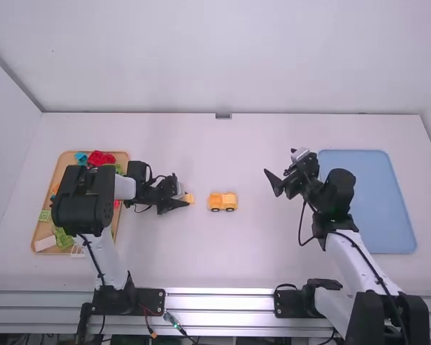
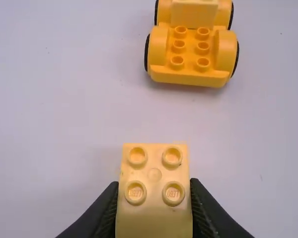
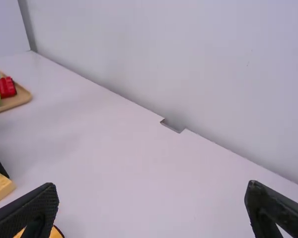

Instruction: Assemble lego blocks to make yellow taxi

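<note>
Yellow block (image 2: 154, 213) pinched by left pincer (image 2: 154, 182); yellow wheeled base (image 1: 223, 202) set near, around middle of tabletop, long axis pointed same way. Left arm (image 1: 104, 259) nearer; right pincer (image 3: 151, 185) spread.

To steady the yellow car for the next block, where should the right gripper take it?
Probably the end away from the left gripper, coming from above. The car stands upright, so the right gripper's fingers could span its two wheeled sides, leaving the studs at the other end free.
</note>
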Robot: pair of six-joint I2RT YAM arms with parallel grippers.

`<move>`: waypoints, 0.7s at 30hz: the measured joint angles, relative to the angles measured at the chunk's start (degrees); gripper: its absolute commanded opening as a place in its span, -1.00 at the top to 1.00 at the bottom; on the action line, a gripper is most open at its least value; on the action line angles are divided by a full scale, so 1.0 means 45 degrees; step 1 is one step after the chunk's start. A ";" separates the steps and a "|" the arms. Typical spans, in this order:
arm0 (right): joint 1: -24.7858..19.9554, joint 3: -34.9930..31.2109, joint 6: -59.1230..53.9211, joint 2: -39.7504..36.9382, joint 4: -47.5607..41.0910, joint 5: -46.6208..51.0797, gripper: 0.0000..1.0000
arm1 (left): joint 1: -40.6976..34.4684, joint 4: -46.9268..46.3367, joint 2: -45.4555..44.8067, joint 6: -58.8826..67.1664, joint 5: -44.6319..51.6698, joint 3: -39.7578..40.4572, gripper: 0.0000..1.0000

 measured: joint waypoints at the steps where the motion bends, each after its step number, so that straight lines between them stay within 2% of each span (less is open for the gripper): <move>1: 0.0000 0.0000 -0.0005 0.0000 -0.0097 0.0005 -0.98 | 0.0000 0.0010 0.0000 0.0005 0.0126 0.0000 0.43; 4: 0.0000 0.0000 -0.0160 0.0000 -0.0588 -0.0063 -0.98 | -0.0005 -0.0005 0.0000 0.0005 0.0505 0.0000 0.55; 6: 0.0000 0.0000 -0.1010 0.0000 -0.1530 -0.0568 -0.98 | 0.0000 -0.0010 0.0000 0.0000 0.0928 0.0000 0.70; 8: 0.0000 -0.0005 -0.1749 0.0005 -0.2050 -0.1180 -0.98 | 0.0000 -0.0039 -0.0005 0.0005 0.1209 0.0005 0.73; 9: 0.0000 0.0000 -0.2229 0.0068 -0.2142 -0.1715 -0.98 | -0.0005 -0.0107 -0.0034 -0.0024 0.1350 0.0005 0.63; 12: 0.0000 0.0000 -0.3473 0.0792 -0.2103 -0.2939 -0.98 | -0.0073 -0.0131 -0.0403 -0.0335 0.1540 0.0000 0.62; 17: 0.0272 0.0228 -0.4925 0.3449 -0.2220 -0.4653 -0.98 | -0.0539 -0.0311 -0.1763 -0.0801 0.1297 0.0000 0.74; 21: 0.0821 0.1637 -0.6479 0.6606 -0.2637 -0.6023 -0.98 | -0.1627 -0.0107 -0.2399 -0.1103 0.1025 0.0000 0.79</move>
